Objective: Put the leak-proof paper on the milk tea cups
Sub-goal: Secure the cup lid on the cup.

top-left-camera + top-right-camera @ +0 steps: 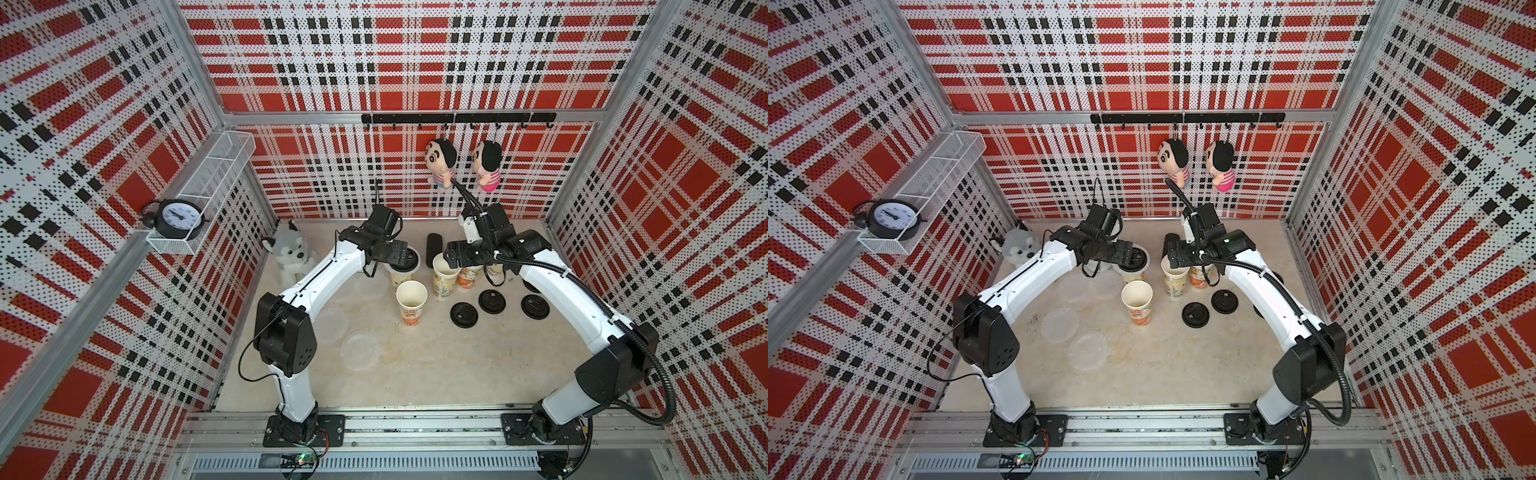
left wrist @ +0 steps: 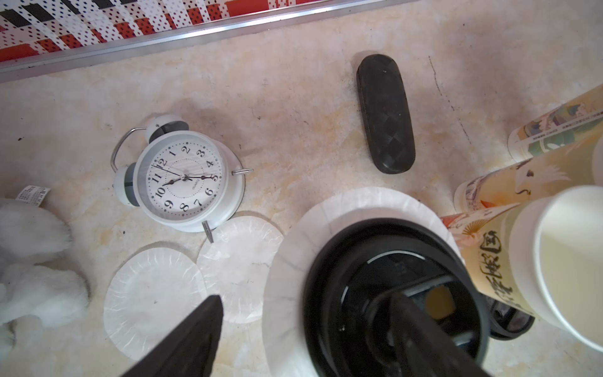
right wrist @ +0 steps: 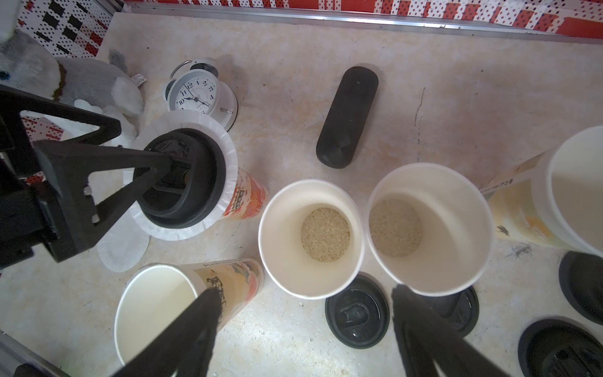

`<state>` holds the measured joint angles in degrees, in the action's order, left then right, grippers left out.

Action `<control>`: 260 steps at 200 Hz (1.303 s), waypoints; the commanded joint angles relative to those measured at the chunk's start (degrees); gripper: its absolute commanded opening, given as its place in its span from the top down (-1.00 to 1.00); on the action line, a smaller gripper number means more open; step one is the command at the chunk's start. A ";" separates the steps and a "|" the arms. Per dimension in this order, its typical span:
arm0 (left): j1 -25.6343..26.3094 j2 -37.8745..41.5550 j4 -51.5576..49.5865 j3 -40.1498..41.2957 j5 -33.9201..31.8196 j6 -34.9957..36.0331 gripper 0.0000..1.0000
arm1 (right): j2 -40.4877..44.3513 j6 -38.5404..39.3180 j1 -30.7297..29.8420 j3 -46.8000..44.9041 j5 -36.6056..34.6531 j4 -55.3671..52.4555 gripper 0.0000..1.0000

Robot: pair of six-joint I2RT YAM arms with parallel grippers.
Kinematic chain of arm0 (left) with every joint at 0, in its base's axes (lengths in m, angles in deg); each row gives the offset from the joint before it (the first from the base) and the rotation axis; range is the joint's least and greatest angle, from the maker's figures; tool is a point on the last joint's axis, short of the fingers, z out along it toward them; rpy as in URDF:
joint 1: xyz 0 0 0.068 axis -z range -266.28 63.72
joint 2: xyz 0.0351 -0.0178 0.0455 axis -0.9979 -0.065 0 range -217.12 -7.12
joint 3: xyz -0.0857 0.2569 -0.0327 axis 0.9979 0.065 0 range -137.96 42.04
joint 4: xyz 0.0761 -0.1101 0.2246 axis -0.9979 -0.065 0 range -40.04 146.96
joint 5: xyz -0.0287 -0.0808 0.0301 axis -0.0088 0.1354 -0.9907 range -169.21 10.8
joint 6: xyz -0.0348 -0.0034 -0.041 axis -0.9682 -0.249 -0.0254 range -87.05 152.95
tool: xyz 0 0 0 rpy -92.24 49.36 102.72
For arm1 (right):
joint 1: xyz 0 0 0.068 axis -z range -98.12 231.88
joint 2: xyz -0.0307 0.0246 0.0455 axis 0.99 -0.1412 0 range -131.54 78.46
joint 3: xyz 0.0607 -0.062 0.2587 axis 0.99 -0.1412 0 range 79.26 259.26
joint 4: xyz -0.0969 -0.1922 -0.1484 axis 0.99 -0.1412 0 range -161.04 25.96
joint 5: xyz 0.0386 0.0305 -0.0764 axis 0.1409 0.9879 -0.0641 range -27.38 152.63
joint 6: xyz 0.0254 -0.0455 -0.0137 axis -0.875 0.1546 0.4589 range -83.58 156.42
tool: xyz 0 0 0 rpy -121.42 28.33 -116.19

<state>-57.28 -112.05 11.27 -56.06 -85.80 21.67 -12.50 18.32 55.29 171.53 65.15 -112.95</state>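
Observation:
One milk tea cup (image 3: 243,196) wears a sheet of leak-proof paper (image 3: 225,153) with a black lid (image 3: 195,182) pressed on top. My left gripper (image 2: 303,298) hangs open over it, one fingertip (image 3: 166,161) in the lid's recess, the other outside the rim. Three uncovered cups (image 3: 311,238) (image 3: 427,228) (image 3: 156,310) stand close by, two with grain inside, and one more (image 3: 574,186) stands at the edge. My right gripper (image 3: 303,292) is open above them, holding nothing. Loose papers (image 1: 359,349) (image 1: 330,324) lie on the table, also in the left wrist view (image 2: 151,300) (image 2: 241,264).
Black lids (image 1: 464,314) (image 1: 491,300) (image 1: 535,306) lie right of the cups. A black oblong case (image 1: 433,247) and a white alarm clock (image 2: 182,179) lie behind the cups. A husky plush (image 1: 286,257) sits at the back left. Two dolls (image 1: 440,160) hang on the back wall.

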 commanded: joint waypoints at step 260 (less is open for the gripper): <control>0.78 0.24 -1.77 -1.06 -2.54 -0.03 -0.64 | -17.20 -2.06 -3.49 13.46 9.07 4.26 -0.06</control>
<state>-56.87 -112.05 11.29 -56.06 -87.22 21.56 -27.19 16.65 52.25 182.85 73.21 -109.27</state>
